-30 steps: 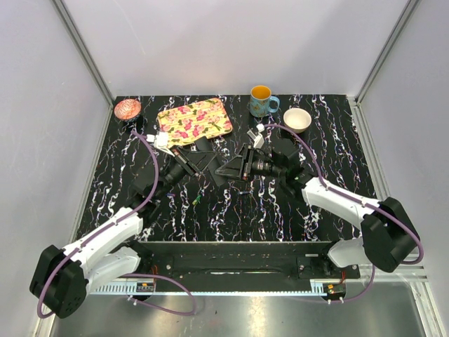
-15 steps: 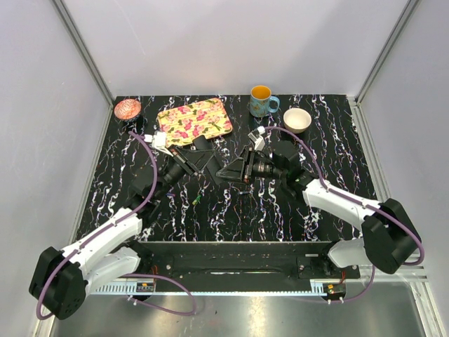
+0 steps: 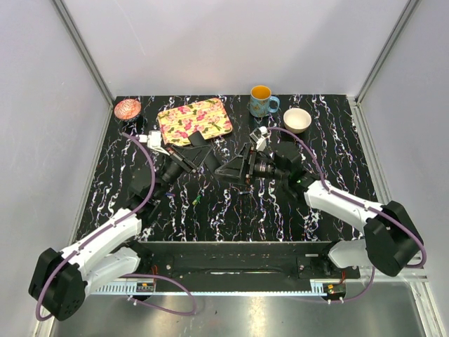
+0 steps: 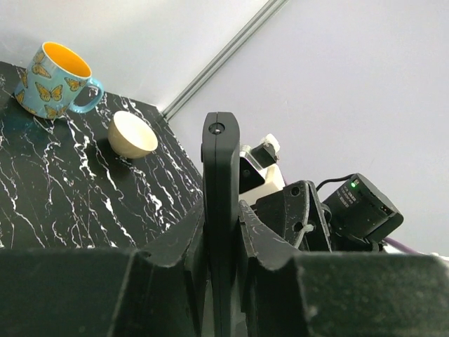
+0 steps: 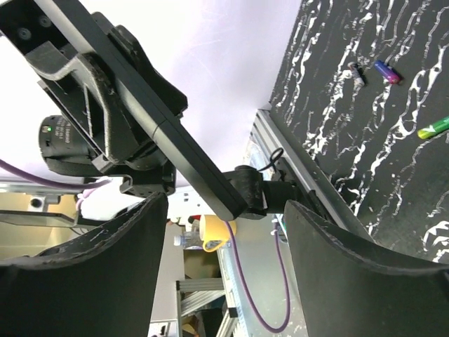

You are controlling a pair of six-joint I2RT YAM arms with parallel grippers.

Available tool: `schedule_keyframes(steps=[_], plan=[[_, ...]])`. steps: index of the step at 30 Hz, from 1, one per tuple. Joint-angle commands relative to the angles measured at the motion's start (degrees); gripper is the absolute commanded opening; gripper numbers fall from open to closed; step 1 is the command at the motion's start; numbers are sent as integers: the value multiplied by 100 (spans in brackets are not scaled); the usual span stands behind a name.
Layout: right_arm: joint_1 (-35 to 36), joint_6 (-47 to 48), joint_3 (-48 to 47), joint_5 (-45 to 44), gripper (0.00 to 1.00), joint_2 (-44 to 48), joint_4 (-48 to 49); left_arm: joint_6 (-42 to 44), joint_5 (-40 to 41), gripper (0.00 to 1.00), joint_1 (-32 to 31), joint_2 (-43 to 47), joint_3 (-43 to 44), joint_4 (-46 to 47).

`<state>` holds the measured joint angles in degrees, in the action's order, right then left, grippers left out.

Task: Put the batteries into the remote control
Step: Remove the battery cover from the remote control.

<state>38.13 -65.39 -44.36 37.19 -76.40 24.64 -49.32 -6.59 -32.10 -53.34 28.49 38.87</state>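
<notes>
No legible text, perhaps faint print on motor housing [image 5: 69,144]

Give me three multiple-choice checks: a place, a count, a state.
1. Where is the remote control? A on the floral tray; B clamped in the left gripper; C in the white bowl.
2. How many batteries lie on the table in the right wrist view? A one; B five; C three.
3. How do the right gripper's jaws stand? A open; B shut on a battery; C shut on the remote control.
Key: 1 B, the left wrist view shows it pinched between those jaws; 2 C, three small cylinders lie apart on the marble; 3 A, a wide gap shows between them.
</notes>
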Motion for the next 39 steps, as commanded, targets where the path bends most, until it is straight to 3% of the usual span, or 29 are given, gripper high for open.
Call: schedule_keyframes(steps=[1,13,25,29,31,32,35,37,39], plan=[[2,-404,-222,78,75,-68,733,194,412,0,-156,201,95,472],[2,-677,-548,78,65,-419,946,669,852,0,-561,237,139,235],[2,-1029,-301,-28,40,-543,1289,757,1002,0,-614,289,157,261],[1,-950,-328,-19,38,-543,1122,757,1028,0,-622,289,174,279],[2,-924,-337,8,42,-525,1104,757,1028,0,-622,289,183,252],[2,-915,-354,34,58,-534,1095,749,1028,0,-622,289,201,244],[2,-906,-424,69,83,-508,1025,696,1019,0,-631,237,253,60],[2,-627,-521,-10,95,-402,614,564,1028,0,-622,193,245,-134],[2,-389,-679,-184,100,-227,-16,398,1107,0,-622,149,148,-187]])
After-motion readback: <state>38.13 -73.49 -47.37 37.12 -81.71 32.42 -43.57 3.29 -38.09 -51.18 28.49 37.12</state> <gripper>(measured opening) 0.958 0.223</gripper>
